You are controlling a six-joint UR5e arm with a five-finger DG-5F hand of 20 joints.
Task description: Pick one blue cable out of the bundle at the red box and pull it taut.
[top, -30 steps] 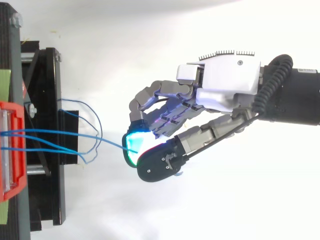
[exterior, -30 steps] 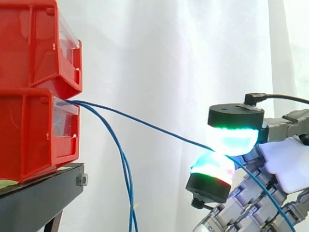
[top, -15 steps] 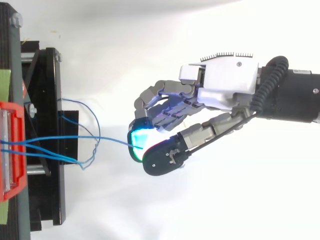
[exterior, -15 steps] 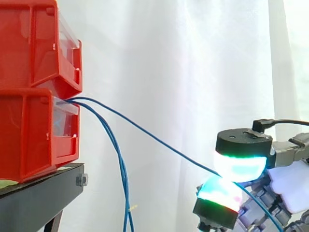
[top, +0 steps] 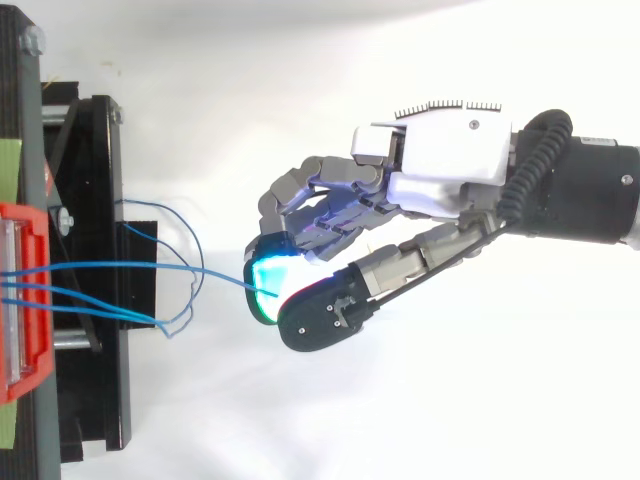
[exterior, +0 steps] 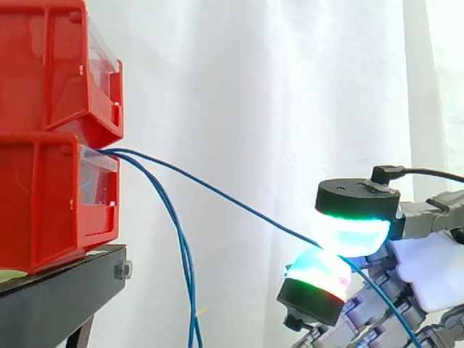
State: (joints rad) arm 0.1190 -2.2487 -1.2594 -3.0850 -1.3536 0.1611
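Observation:
Several thin blue cables come out of the lower red box point(exterior: 51, 199) point(top: 22, 300) on the black stand point(exterior: 58, 293). One blue cable point(exterior: 217, 196) point(top: 215, 275) runs in a straight slanted line from the box's front down to my hand point(top: 440, 175). A glowing fingertip point(exterior: 353, 232) and the thumb's pad point(exterior: 319, 272) pinch that cable between them, right of the box and below its level. The cable's free end trails down past the fingers point(exterior: 384, 301). The other blue cables point(exterior: 185, 268) hang slack below the box.
A second red box point(exterior: 54, 65) is stacked on the lower one. The white curtain point(exterior: 275, 109) hangs behind. Slack cable loops point(top: 175, 300) lie over the stand's edge in the top view.
My hand dipped lower and a little away from the box, then came back up and slightly towards it, keeping the cable pinched. The held cable stays in a straight line.

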